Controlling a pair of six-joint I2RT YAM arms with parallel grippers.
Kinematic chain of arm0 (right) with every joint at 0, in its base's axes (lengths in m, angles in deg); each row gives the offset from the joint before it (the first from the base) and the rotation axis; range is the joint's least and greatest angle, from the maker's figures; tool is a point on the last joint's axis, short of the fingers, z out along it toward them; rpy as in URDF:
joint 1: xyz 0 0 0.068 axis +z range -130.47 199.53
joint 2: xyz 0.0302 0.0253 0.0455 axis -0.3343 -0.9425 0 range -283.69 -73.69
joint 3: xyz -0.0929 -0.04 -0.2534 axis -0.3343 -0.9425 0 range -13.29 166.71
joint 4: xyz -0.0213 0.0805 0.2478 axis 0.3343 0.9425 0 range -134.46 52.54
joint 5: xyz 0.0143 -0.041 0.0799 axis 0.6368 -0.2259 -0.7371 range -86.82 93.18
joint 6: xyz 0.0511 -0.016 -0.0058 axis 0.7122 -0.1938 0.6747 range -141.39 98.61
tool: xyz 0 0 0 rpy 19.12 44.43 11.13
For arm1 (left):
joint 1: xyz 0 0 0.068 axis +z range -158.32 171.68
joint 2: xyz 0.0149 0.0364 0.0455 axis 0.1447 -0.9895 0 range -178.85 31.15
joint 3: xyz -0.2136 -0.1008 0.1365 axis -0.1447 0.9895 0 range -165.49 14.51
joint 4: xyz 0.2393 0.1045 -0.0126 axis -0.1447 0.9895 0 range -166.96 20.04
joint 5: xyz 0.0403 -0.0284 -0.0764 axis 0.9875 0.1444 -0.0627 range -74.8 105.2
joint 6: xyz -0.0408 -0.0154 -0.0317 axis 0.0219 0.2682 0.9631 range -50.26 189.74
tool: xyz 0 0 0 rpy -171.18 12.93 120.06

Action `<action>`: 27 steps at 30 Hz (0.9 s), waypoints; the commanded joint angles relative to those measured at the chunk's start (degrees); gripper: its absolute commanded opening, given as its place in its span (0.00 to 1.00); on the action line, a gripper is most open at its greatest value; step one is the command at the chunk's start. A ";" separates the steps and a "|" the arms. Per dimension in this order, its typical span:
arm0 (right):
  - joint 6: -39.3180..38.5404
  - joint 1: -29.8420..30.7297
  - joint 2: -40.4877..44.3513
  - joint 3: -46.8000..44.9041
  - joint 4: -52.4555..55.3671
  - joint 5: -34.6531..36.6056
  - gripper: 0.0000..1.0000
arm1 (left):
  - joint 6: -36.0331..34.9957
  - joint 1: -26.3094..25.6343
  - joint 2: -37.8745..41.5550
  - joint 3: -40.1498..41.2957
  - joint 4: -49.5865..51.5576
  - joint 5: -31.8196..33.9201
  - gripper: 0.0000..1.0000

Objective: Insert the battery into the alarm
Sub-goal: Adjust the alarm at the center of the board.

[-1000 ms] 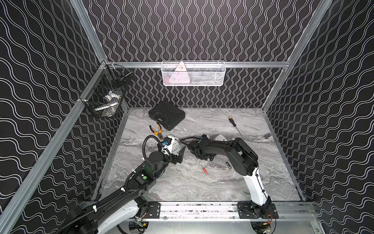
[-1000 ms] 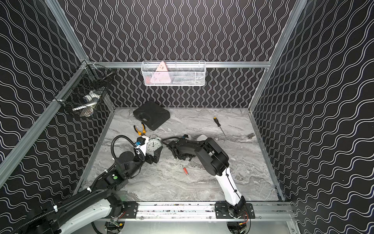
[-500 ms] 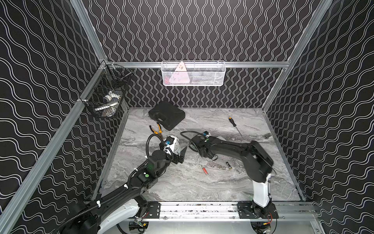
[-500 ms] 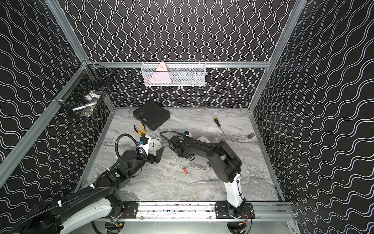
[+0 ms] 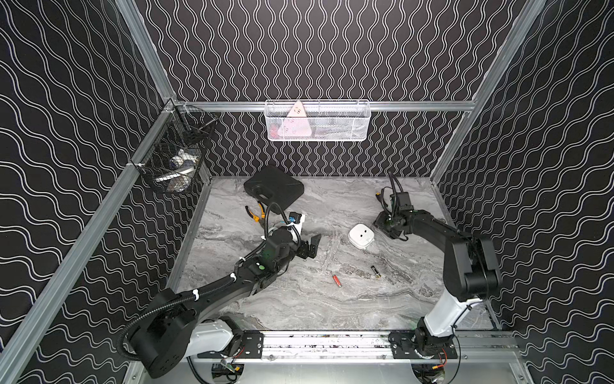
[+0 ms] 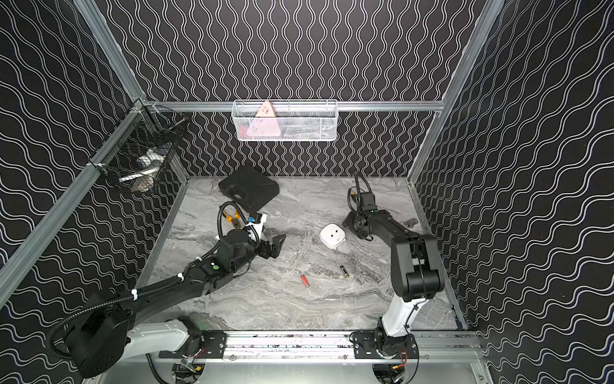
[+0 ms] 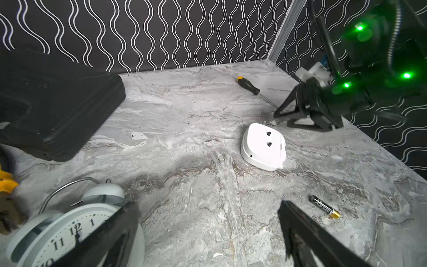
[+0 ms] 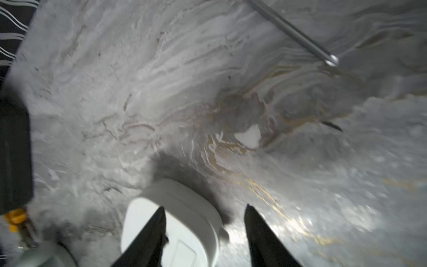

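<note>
Two batteries lie loose on the table: a red cylindrical battery (image 5: 337, 280) and a black-and-gold battery (image 5: 376, 271), near one white rounded plastic alarm (image 5: 361, 235). The left wrist view best shows the white twin-bell clock (image 7: 69, 226). The left gripper (image 5: 314, 247) gapes wide and empty. The right gripper (image 7: 282, 120), half-parted and empty, has swung from the clock to beside the alarm.
</note>
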 commanded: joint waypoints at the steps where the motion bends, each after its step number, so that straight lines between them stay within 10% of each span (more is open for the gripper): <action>1: 0.83 -0.68 -3.96 4.30 -1.78 -10.16 0.45 | 0.82 -0.09 -0.52 -0.75 -0.65 -1.29 0.99; 27: -8.47 6.55 -8.35 5.47 1.85 -24.87 0.35 | 5.97 -0.05 0.01 2.07 -0.71 3.73 0.99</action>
